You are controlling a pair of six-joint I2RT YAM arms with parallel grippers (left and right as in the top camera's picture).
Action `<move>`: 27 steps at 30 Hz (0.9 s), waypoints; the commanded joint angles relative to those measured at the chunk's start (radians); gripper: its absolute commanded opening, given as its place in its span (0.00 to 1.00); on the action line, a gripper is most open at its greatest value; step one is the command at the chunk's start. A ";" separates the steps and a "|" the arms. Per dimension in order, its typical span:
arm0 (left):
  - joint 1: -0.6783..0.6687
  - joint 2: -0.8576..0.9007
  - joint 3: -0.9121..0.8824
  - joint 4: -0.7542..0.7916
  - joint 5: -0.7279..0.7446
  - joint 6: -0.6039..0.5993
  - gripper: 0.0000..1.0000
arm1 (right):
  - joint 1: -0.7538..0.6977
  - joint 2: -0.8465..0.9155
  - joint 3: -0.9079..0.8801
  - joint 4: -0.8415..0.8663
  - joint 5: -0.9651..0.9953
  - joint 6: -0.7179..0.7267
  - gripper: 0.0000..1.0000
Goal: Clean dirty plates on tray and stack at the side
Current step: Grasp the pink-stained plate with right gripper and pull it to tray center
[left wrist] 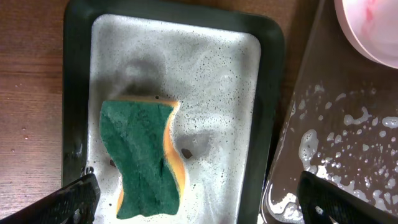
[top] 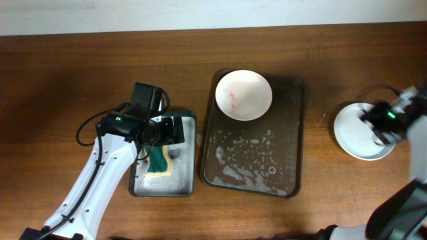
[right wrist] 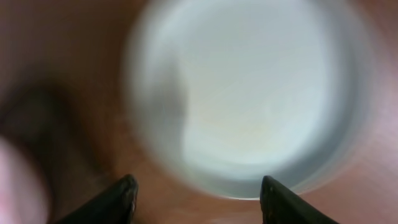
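A white plate [top: 243,95] with reddish smears sits at the far end of the dark brown tray [top: 293,133]; its edge shows in the left wrist view [left wrist: 373,31]. A clean-looking white plate [top: 357,137] rests on the table to the right; I cannot tell if it is a stack. My right gripper [top: 375,123] is over it, open and empty, with the blurred plate [right wrist: 249,93] just beyond the fingers [right wrist: 199,199]. My left gripper [top: 172,130] is open and empty [left wrist: 199,199] above a green and yellow sponge [left wrist: 143,155].
The sponge [top: 159,160] lies in a small grey metal tray [top: 163,192] of soapy water left of the brown tray. Foam and water cover the near half of the brown tray [left wrist: 336,124]. A black cable loops over the table at the left [top: 87,127].
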 commanded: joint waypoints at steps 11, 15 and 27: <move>0.004 -0.006 0.011 -0.001 0.007 0.012 0.99 | 0.749 0.336 0.032 0.505 0.292 -0.148 0.56; 0.004 -0.006 0.011 -0.001 0.007 0.012 0.99 | 0.750 0.445 0.032 0.599 0.297 -0.146 0.55; 0.004 -0.006 0.011 -0.001 0.007 0.012 0.99 | 0.750 0.193 0.046 0.174 0.269 -0.017 0.04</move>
